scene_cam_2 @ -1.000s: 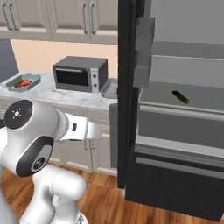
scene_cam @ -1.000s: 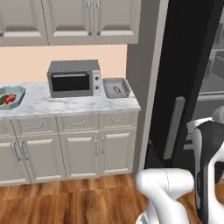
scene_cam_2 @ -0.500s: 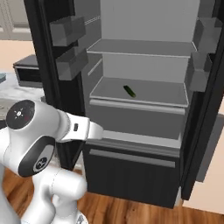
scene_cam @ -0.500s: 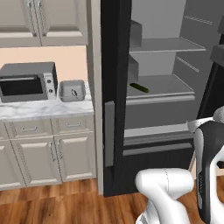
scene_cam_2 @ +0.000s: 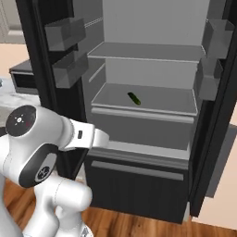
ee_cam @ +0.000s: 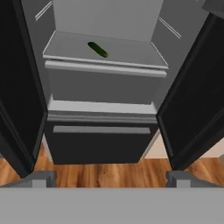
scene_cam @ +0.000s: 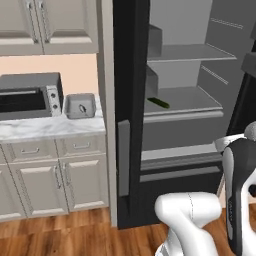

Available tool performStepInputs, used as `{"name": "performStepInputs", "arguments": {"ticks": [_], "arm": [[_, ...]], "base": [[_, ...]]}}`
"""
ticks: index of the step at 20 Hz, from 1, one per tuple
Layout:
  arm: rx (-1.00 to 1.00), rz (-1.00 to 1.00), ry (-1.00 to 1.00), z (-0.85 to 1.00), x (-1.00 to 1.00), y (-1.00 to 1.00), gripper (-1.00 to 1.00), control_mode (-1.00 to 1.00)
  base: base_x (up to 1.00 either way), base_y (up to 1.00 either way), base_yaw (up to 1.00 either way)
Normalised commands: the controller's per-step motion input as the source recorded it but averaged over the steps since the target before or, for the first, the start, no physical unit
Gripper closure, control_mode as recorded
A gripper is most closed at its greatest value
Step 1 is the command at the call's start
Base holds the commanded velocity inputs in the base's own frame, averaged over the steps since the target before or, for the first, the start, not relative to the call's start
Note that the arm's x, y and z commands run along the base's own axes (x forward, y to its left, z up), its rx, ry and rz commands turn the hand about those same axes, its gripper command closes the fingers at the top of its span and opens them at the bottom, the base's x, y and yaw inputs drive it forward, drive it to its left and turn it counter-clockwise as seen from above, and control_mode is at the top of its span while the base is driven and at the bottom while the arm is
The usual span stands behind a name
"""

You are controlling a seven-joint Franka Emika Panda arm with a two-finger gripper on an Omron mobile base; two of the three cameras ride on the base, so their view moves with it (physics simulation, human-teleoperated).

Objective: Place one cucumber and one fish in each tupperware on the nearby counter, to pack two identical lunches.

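Now facing an open fridge [scene_cam_2: 139, 69], both black doors [ee_cam: 188, 96] swung wide. Tool [ee_cam: 112, 178] spread wide, fingertips [ee_cam: 41, 178] far apart at the bottom of the hand view, gripping nothing, hanging well short of the fridge and above the wooden floor [ee_cam: 105, 173]. One cucumber [ee_cam: 98, 49] lying alone on a grey fridge shelf [ee_cam: 131, 54], slanted, toward the left-middle of that shelf; same cucumber seen in the left base view [scene_cam: 158, 102] and the right base view [scene_cam_2: 134, 98], well apart from the tool. Left of the fridge, a marbled bench [scene_cam: 50, 127] over beige cabinets [scene_cam: 45, 175]. On the bench, a dark grey toaster oven [scene_cam: 30, 96] and just beside it, to its right, a grey rectangular tupperware [scene_cam: 80, 105] near the bench's fridge end; contents of it cannot be told.
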Motion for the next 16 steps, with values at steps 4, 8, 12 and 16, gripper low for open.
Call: {"name": "performStepInputs", "arguments": {"ticks": [4,8,12,16], "arm": [[0.0,0.0,0.0,0.0,0.0,0.0,-1.0,1.0],[0.0,0.0,0.0,0.0,0.0,0.0,-1.0,1.0],[0.0,0.0,0.0,0.0,0.0,0.0,-1.0,1.0],[0.0,0.0,0.0,0.0,0.0,0.0,-1.0,1.0]], "base": [[0.69,0.0,-0.02],[0.92,-0.26,0.0],[0.62,-0.53,0.0],[0.66,-0.38,0.0]]}}
